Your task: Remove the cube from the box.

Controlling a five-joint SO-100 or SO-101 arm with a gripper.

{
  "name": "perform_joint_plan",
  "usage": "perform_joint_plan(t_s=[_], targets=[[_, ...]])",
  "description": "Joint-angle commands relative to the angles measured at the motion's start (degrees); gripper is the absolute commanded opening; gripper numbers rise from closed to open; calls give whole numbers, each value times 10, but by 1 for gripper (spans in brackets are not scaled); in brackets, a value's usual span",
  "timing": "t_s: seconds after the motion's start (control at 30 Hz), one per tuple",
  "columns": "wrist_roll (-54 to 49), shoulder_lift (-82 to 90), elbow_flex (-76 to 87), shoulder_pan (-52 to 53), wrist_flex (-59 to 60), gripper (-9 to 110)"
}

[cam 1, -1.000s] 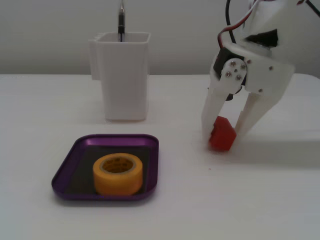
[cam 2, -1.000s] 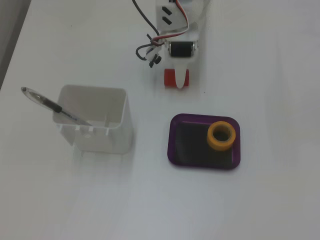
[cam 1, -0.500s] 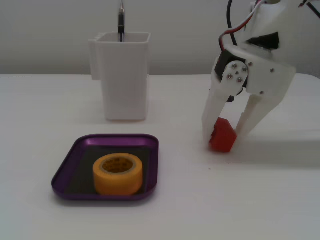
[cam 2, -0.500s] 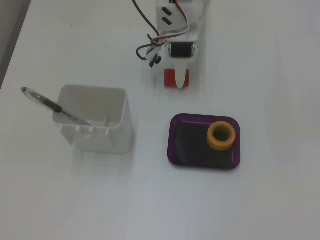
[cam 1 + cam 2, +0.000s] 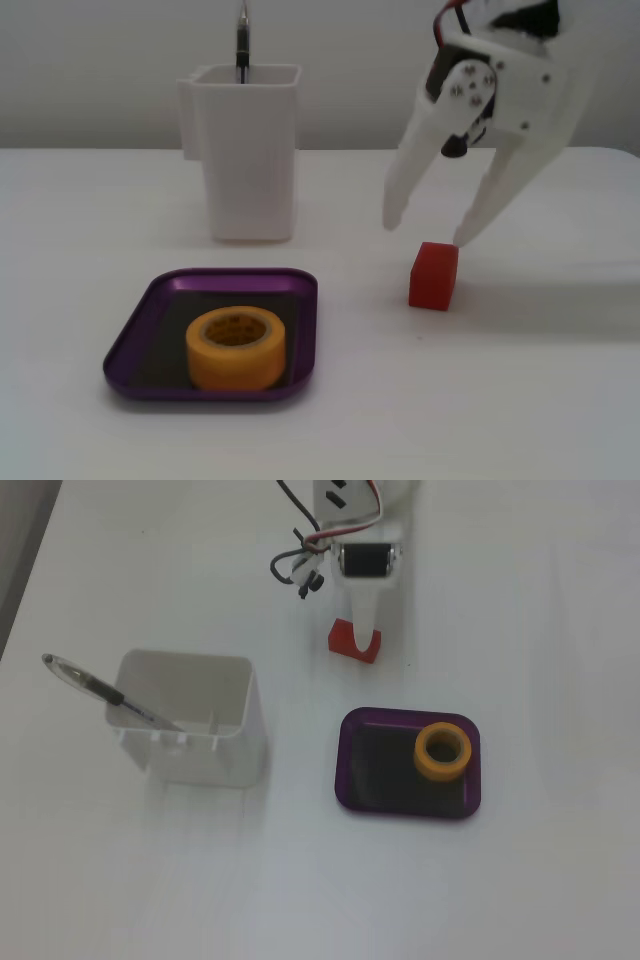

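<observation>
While raised, fingers (image 5: 425, 232) spread above cube (image 5: 433, 275) on table (image 5: 520, 400).

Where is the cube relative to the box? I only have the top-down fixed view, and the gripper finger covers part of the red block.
Observer: In the front-facing fixed view the cube sits flat on the table, fully outside the box, off to its right.
Operator: Is the gripper holding it?
Observer: No. The gripper hangs above the cube, jaws spread, neither fingertip touching it.
Operator: Is anything left in the box?
Observer: Only the yellow tape roll; from the front it stands clearly taller than the box's low rim.
Operator: And the white cup?
Observer: The white cup stands upright behind the box, with a pen sticking up from it.
</observation>
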Motion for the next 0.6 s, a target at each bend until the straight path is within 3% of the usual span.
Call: perform_joint_plan(t_s=[0.0, 0.3, 0.57], targets=[[4, 76, -80, -2, 64, 17], [4, 327, -91, -1, 142, 17], [3, 587, 175, 6, 147, 18]])
